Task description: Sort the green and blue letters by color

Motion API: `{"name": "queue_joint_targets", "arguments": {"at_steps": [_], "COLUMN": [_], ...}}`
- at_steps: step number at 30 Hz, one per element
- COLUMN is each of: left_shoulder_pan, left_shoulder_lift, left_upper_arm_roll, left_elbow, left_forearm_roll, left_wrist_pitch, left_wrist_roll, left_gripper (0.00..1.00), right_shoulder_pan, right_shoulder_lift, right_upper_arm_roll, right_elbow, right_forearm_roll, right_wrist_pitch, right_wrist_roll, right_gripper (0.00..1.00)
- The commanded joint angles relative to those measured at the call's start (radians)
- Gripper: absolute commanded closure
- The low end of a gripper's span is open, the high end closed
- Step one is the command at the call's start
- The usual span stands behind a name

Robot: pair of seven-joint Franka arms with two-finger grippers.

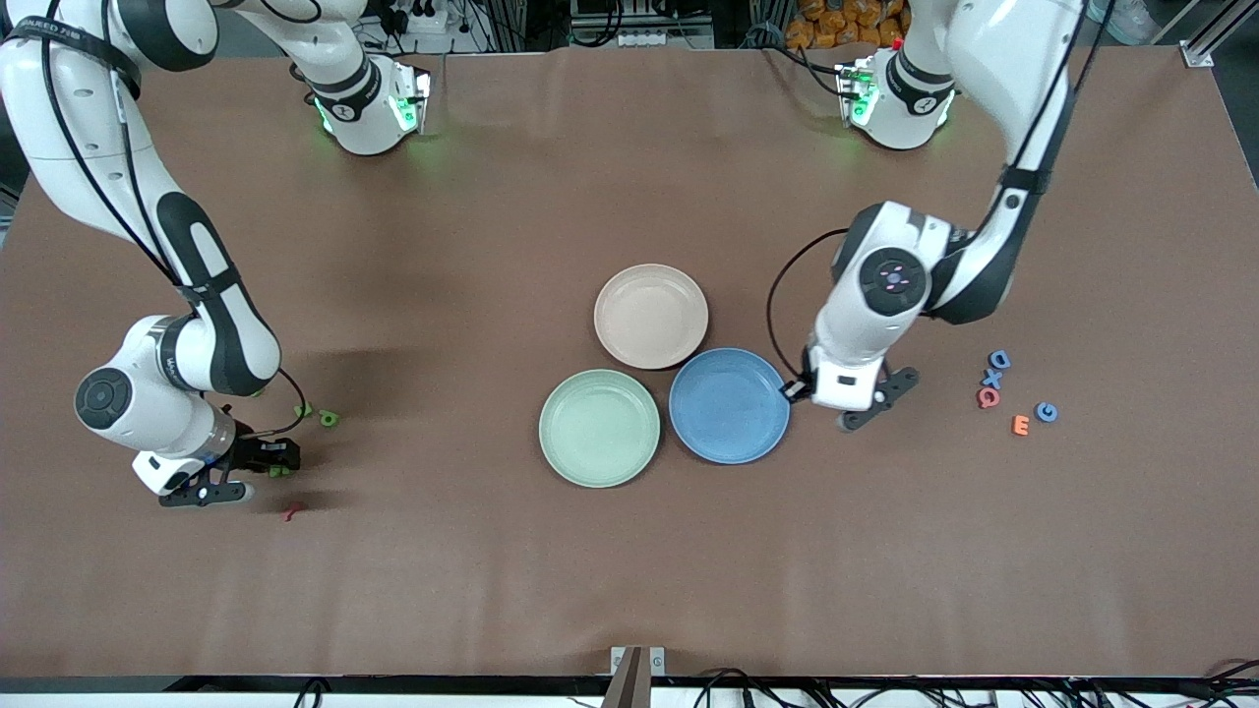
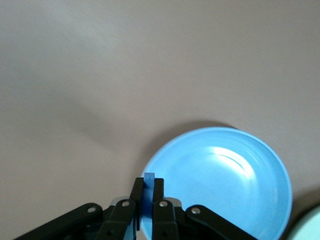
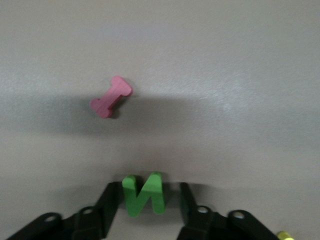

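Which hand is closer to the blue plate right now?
The left hand, shut on a blue letter, is at the rim of the blue plate. The right hand straddles the green N toward the right arm's table end.

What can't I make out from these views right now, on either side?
- Blue piece in the shut left gripper, left wrist view: edge-on between the fingers, letter unreadable.
- Right gripper around the green N: contact unclear.
- Green letters by the right arm, front view: too small, partly hidden by the gripper.

Green N (image 3: 144, 194), dark-red piece (image 3: 111, 97), blue plate (image 2: 260, 200), brown table (image 1: 393, 570).
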Motion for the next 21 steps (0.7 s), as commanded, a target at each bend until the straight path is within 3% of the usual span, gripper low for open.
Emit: {"name": "queue_joint_targets", "arguments": {"at_steps": [1, 2, 4, 8, 10, 11, 12, 13, 14, 15, 16, 21], "left_shoulder_pan": [-0.041, -0.048, -0.061, -0.074, -0.076, -0.078, -0.078, -0.076, -0.075, -0.076, -0.078, -0.078], "left_shoulder_lift": [0.119, 0.132, 0.151, 0.165, 0.165, 0.165, 0.165, 0.165, 0.165, 0.165, 0.165, 0.162], "left_upper_arm_roll": [0.006, 0.006, 0.006, 0.006, 0.006, 0.006, 0.006, 0.006, 0.006, 0.006, 0.006, 0.006], "left_elbow": [0.145, 0.157, 0.17, 0.176, 0.176, 0.176, 0.174, 0.174, 0.174, 0.173, 0.171, 0.167], "left_forearm_roll": [0.013, 0.016, 0.015, 0.016, 0.019, 0.024, 0.025, 0.027, 0.03, 0.03, 0.03, 0.03], "left_wrist_pitch": [-0.012, -0.01, -0.009, -0.003, 0.002, 0.002, 0.002, 0.002, 0.002, 0.002, 0.002, -0.004], "left_wrist_roll": [-0.052, -0.06, -0.063, -0.063, -0.063, -0.063, -0.056, -0.045, -0.039, -0.033, -0.029, -0.031], "left_gripper": [1.0, 1.0, 1.0, 1.0, 0.95, 0.84, 0.66, 0.4, 0.2, 0.08, 0.0, 0.0], "right_shoulder_pan": [-0.01, -0.01, -0.009, -0.007, -0.006, -0.004, -0.001, 0.002, 0.005, 0.01, 0.019, 0.144], "right_shoulder_lift": [0.024, 0.024, 0.024, 0.024, 0.021, 0.016, 0.013, 0.009, 0.004, 0.002, -0.001, 0.001], "right_upper_arm_roll": [0.012, 0.012, 0.012, 0.014, 0.015, 0.017, 0.018, 0.026, 0.034, 0.038, 0.041, 0.028], "right_elbow": [0.025, 0.025, 0.025, 0.033, 0.047, 0.05, 0.058, 0.071, 0.09, 0.111, 0.139, 0.291], "right_forearm_roll": [0.003, 0.003, 0.003, 0.003, 0.003, 0.002, 0.003, 0.002, 0.0, 0.0, 0.0, -0.003], "right_wrist_pitch": [-0.002, -0.002, -0.002, -0.01, -0.017, -0.028, -0.052, -0.084, -0.115, -0.147, -0.192, -0.379], "right_wrist_roll": [-0.006, -0.006, -0.004, -0.001, 0.0, 0.002, 0.01, 0.026, 0.048, 0.072, 0.103, 0.298], "right_gripper": [0.65, 0.72, 0.96, 1.0, 1.0, 1.0, 1.0, 1.0, 1.0, 1.0, 1.0, 1.0]}}
